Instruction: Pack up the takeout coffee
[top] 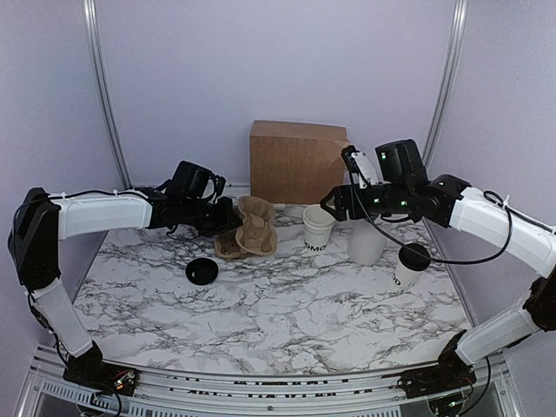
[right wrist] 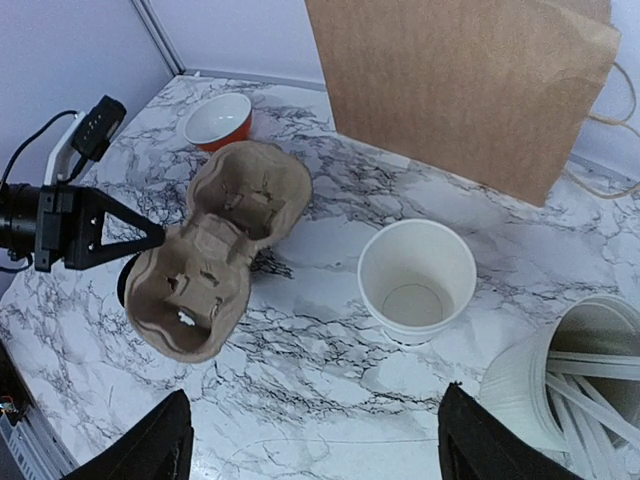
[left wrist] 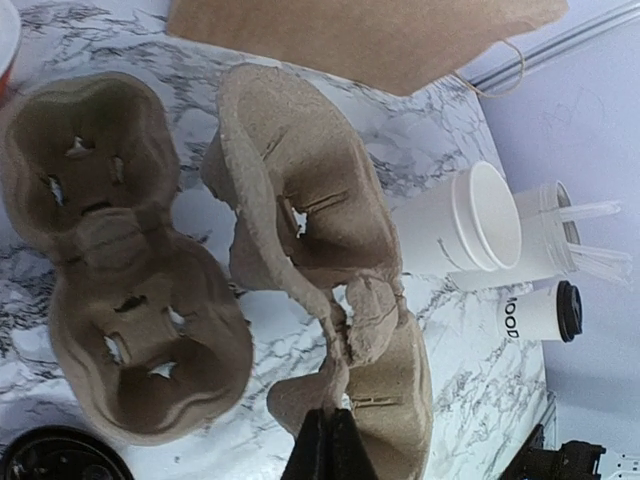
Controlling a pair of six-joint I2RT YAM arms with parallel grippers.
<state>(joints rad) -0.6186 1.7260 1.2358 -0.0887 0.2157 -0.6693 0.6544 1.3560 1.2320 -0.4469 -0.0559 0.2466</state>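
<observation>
Our left gripper (left wrist: 328, 440) is pinched tight on the rim of a pulp cup carrier (left wrist: 320, 250). The carrier is tilted up on edge, just beside a second carrier (left wrist: 120, 260) that lies flat near the far-left part of the table (top: 287, 321). Our right gripper (right wrist: 320, 440) hangs with its fingers spread wide, holding nothing, above a lidless paper cup (right wrist: 417, 280). The takeout coffee (top: 410, 265) stands upright near the table's right edge, close to the frosted tumbler (top: 366, 243), and neither of our grippers touches it. A brown paper bag (top: 295, 161) stands at the far edge.
</observation>
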